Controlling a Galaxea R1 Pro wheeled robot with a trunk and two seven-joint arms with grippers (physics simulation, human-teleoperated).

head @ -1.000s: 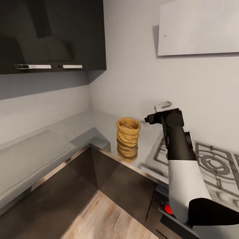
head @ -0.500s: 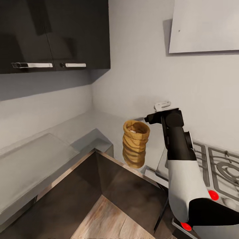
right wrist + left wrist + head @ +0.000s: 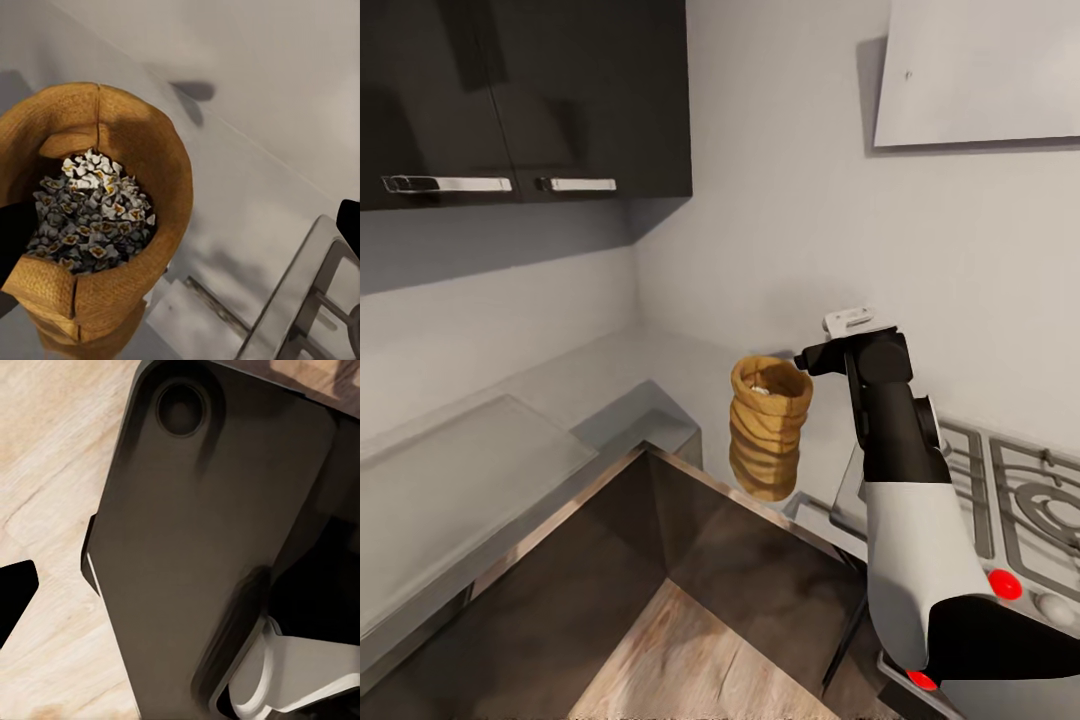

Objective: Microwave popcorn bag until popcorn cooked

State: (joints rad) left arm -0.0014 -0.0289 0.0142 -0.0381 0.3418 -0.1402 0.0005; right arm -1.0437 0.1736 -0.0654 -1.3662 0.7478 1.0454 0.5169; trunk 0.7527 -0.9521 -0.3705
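The tan-brown popcorn bag (image 3: pixel 768 428) stands upright on the grey countertop (image 3: pixel 610 380), near its front edge and beside the stove. Its round mouth holds a heap of pale popcorn (image 3: pixel 94 214). My right gripper (image 3: pixel 800 358) hovers level with the bag's rim on the stove side and is open. In the right wrist view the bag (image 3: pixel 142 150) fills one side. One dark fingertip (image 3: pixel 15 236) overlaps its mouth and the other sits far off at the opposite edge. My left gripper (image 3: pixel 184 589) hangs low, with one fingertip (image 3: pixel 15 592) at the frame's edge.
A steel gas stove (image 3: pixel 1010 490) with red knobs (image 3: pixel 1006 584) lies right of the bag. Black wall cabinets (image 3: pixel 520 100) and a pale hood (image 3: pixel 980 70) hang above. A translucent slab (image 3: pixel 460 480) covers the left counter. Dark cabinet fronts (image 3: pixel 740 570) and wood floor (image 3: pixel 690 650) lie below.
The whole view has shifted, so the camera has moved nearer the counter corner. The bag now sits closer to my right gripper in the picture. The right arm's pose looks unchanged.
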